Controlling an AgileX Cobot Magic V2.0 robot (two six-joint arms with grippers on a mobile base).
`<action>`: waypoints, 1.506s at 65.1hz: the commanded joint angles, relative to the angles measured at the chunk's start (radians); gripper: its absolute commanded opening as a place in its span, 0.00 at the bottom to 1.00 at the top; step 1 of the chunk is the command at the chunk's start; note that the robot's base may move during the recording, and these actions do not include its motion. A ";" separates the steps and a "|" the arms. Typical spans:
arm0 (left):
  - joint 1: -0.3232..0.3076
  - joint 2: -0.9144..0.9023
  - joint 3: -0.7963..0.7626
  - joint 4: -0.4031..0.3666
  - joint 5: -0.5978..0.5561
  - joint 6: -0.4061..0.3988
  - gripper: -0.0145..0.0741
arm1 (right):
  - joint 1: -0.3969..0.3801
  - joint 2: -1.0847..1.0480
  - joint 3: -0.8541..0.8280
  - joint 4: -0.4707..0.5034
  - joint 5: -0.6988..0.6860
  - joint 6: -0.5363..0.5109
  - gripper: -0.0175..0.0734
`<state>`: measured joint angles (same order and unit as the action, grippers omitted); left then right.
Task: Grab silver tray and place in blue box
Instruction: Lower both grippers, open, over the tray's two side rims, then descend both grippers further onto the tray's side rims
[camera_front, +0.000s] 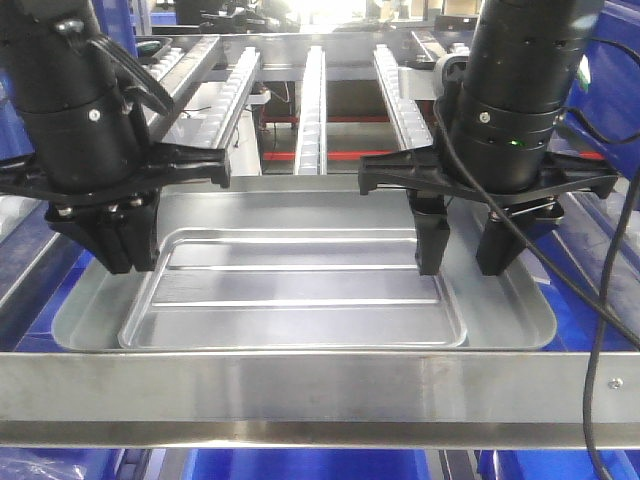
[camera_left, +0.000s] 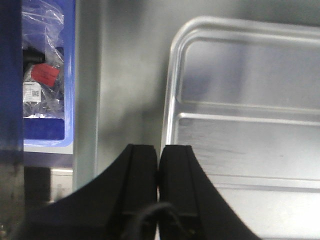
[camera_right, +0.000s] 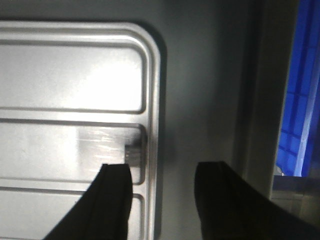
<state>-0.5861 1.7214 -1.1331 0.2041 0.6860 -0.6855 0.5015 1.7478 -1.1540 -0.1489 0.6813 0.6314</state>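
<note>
Roller rails (camera_front: 312, 110) run away behind a steel worktop, and a flat steel rail (camera_front: 300, 385) crosses the front. On the worktop the silver tray (camera_front: 300, 300) lies flat, its two long ridges running side to side. My left hand (camera_front: 125, 262) hangs over the tray's left margin, just outside the recessed panel's corner, its fingers (camera_left: 142, 165) pressed together on nothing. My right hand (camera_front: 460, 262) is spread wide over the tray's right side, one finger (camera_right: 117, 185) above the panel's edge and the other above the flat margin beyond it. Whether the tips touch the metal, I cannot tell. Past the tray's right rim a ribbed wall of the blue box (camera_right: 302, 100) shows.
</note>
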 joint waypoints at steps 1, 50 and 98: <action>-0.001 -0.033 -0.024 -0.017 -0.013 0.014 0.16 | 0.001 -0.045 -0.032 -0.003 -0.035 -0.011 0.65; -0.007 -0.028 -0.024 -0.006 -0.009 0.017 0.16 | 0.001 -0.045 -0.032 -0.002 -0.035 -0.011 0.65; -0.007 -0.028 -0.026 -0.006 0.003 0.032 0.40 | 0.001 -0.045 -0.032 0.010 -0.047 -0.011 0.65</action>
<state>-0.5861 1.7314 -1.1331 0.1865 0.7006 -0.6563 0.5015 1.7478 -1.1540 -0.1337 0.6736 0.6314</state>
